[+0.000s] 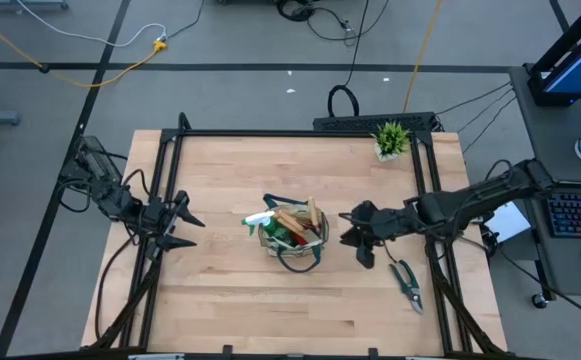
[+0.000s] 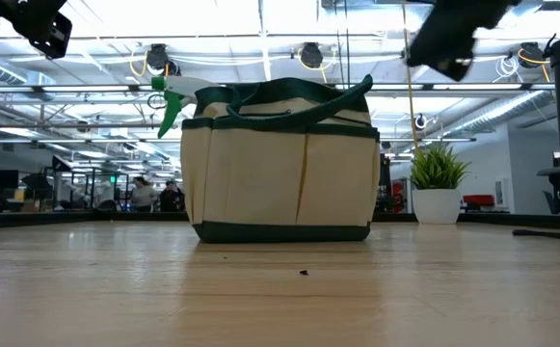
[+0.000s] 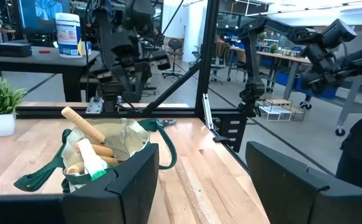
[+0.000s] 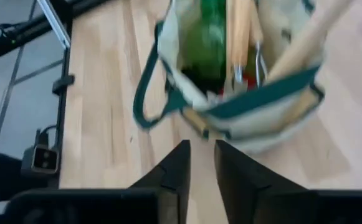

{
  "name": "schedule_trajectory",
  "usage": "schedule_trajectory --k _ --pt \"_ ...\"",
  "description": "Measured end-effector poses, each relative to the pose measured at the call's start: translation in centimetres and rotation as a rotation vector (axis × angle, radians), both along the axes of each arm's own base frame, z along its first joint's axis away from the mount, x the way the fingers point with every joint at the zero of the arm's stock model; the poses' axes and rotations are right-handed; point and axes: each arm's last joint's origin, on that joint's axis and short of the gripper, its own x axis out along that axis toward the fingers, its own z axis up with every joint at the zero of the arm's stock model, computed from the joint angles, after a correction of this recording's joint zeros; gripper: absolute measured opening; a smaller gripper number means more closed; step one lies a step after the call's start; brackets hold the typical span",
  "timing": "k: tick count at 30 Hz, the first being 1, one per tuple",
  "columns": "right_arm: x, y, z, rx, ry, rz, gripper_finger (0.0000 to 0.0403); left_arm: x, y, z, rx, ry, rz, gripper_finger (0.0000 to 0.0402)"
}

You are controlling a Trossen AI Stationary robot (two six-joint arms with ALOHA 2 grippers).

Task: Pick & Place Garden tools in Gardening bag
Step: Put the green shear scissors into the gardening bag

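The gardening bag [image 1: 292,234] stands upright on its flat bottom in the middle of the table. Out of its open top stick a green spray bottle [image 1: 259,218] and wooden tool handles [image 1: 298,214]; something red [image 4: 250,79] shows inside. Green-handled pruning shears [image 1: 406,282] lie flat on the wood near the right front. My right gripper [image 1: 350,231] hovers above the table just right of the bag; its fingers [image 4: 232,163] point slantwise down at it with a narrow gap and nothing between them. My left gripper [image 1: 186,228] waits open, left of the bag.
A small potted plant [image 1: 391,140] stands at the far right corner. A black frame [image 1: 300,133] borders the table. Bare wood lies in front of the bag and between it and my left gripper. The bag's loop handle [image 1: 300,264] droops toward the near edge.
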Motion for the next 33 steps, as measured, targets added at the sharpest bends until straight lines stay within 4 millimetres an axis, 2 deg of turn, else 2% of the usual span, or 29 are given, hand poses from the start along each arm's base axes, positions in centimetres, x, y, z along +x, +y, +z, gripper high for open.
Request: schedule_trajectory --k 8,20,33 --pt "-2.1 1.7 -0.3 0.091 0.129 -0.001 0.0004 0.0 0.0 0.0 -0.001 -0.001 0.000 0.0244" --pt "-4.3 3.5 -1.4 0.331 0.422 0.008 0.0001 0.0 0.0 0.0 -0.006 0.001 0.001 0.0244" --pt "-7.1 4.6 -2.3 0.503 0.784 -0.209 0.0001 0.0 0.0 0.0 -0.006 0.001 0.001 0.0244"
